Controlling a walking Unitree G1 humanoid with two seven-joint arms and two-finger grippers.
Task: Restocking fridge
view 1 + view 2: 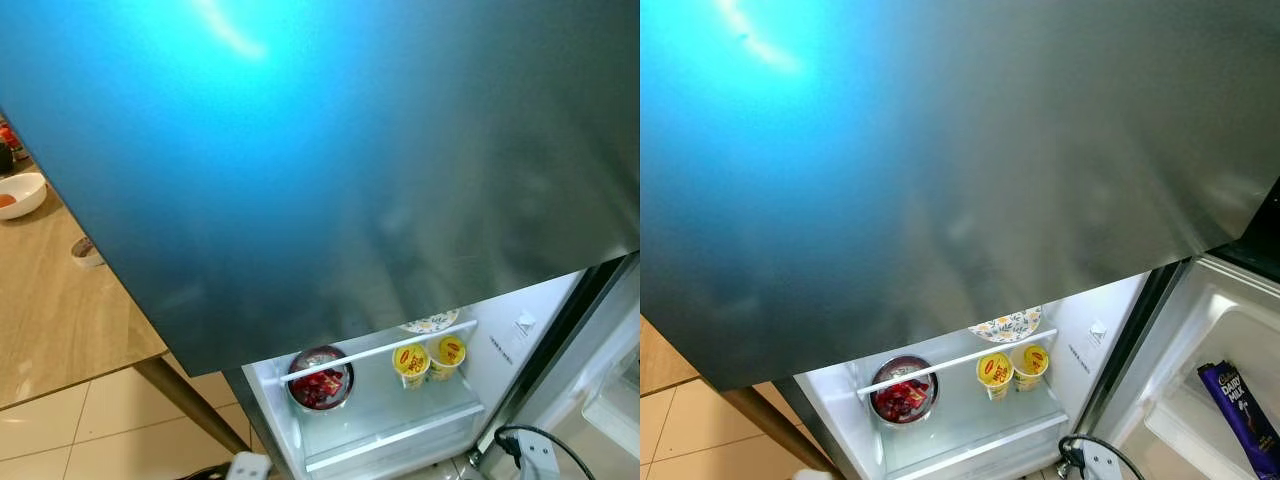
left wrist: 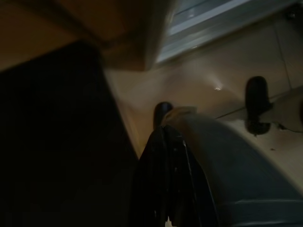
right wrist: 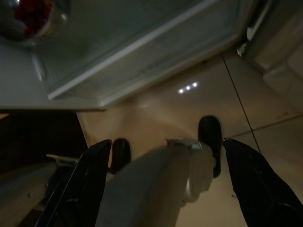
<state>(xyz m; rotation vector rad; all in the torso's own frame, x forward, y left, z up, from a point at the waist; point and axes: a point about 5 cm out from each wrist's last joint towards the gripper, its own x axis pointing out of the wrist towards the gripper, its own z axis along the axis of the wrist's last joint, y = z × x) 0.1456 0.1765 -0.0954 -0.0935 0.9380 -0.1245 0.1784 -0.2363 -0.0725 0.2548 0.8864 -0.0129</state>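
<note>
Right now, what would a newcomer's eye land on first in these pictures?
The big blue-grey fridge door fills the upper head views. Below it, in the open fridge, a steel bowl of red pieces sits left of two yellow cups behind a white rail. A purple chocolate bar lies in the compartment at far right.
</note>
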